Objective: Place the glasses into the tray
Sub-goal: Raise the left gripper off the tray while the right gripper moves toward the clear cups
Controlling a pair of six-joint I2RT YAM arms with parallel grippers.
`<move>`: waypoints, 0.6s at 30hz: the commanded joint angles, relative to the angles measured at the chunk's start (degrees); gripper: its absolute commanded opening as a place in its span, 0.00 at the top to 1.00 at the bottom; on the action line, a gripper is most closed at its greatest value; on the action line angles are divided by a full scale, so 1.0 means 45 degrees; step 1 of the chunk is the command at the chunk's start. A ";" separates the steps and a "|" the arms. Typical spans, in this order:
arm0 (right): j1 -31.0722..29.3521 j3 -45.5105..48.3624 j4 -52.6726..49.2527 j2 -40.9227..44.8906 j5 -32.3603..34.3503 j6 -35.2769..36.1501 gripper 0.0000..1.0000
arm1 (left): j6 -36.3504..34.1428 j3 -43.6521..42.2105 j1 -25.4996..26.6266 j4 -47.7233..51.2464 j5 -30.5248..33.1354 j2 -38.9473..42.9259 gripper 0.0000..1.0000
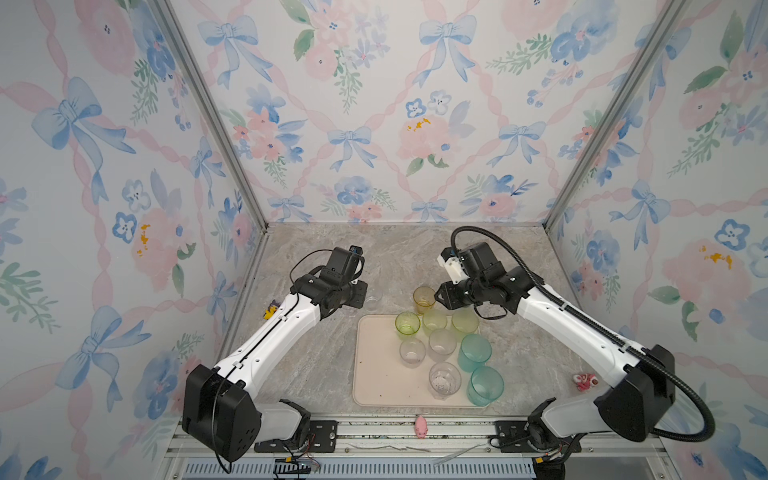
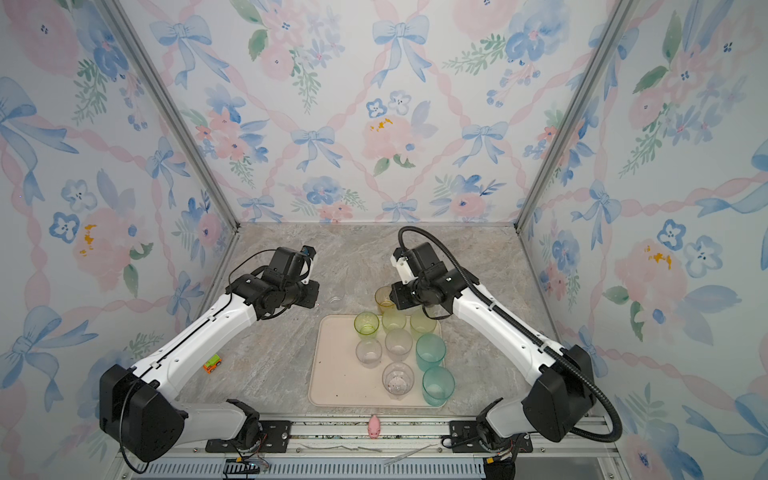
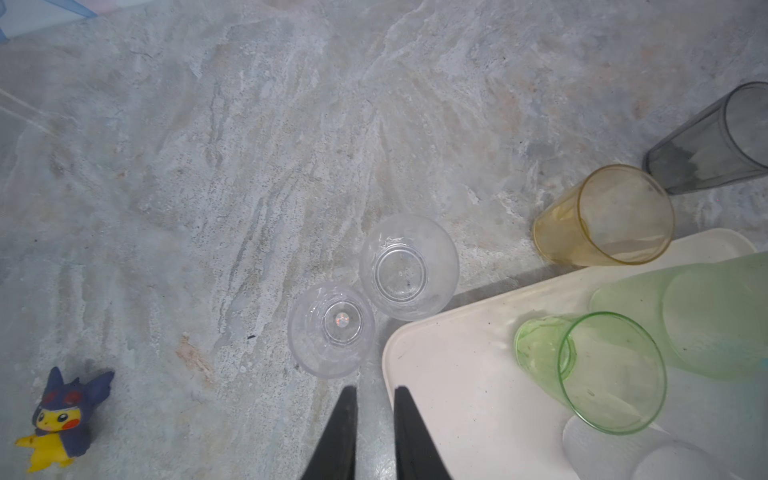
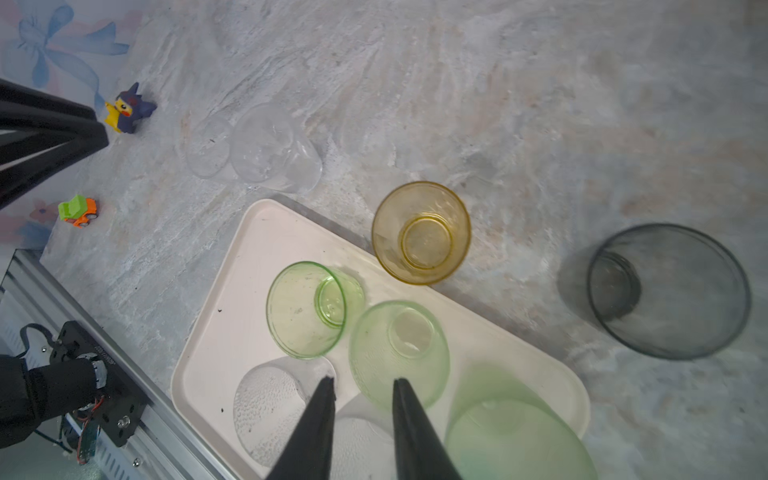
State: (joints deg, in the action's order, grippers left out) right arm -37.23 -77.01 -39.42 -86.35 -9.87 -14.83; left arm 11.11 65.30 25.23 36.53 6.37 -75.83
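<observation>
Amber glass (image 4: pixel 422 232) stands just beside your tray (image 4: pixel 237 291), not in it. Both your left gripper (image 3: pixel 376 388) and right gripper (image 4: pixel 363 379) are a little apart, holding nothing.

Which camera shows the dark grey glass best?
The right wrist view: the grey glass shows whole, upright, outside the tray. The left wrist view crops it at the edge; neither top view shows it.
</observation>
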 commanded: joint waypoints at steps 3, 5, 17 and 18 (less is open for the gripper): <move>-0.1137 -0.2342 -0.0134 -0.2715 -0.0456 0.0066 0.73 | -0.0337 0.0043 -0.0530 -0.0857 -0.0534 -0.0091 0.80; -0.1440 -0.3202 -0.0222 -0.3607 -0.0390 0.0086 0.75 | -0.0358 -0.0003 -0.0602 -0.0948 -0.0685 -0.0036 0.81; -0.1995 -0.6342 -0.0736 -0.7039 0.0589 -0.0028 0.77 | -0.0434 -0.0285 -0.0989 -0.1107 -0.1098 0.1152 0.79; -0.2000 -0.6498 -0.0710 -0.7216 0.0601 -0.0079 0.77 | -0.0448 -0.0303 -0.0989 -0.1107 -0.1101 0.1233 0.79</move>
State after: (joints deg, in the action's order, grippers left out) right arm -45.50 -103.59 -40.56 -116.88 -9.15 -14.85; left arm 10.39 64.82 21.04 32.58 2.70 -71.99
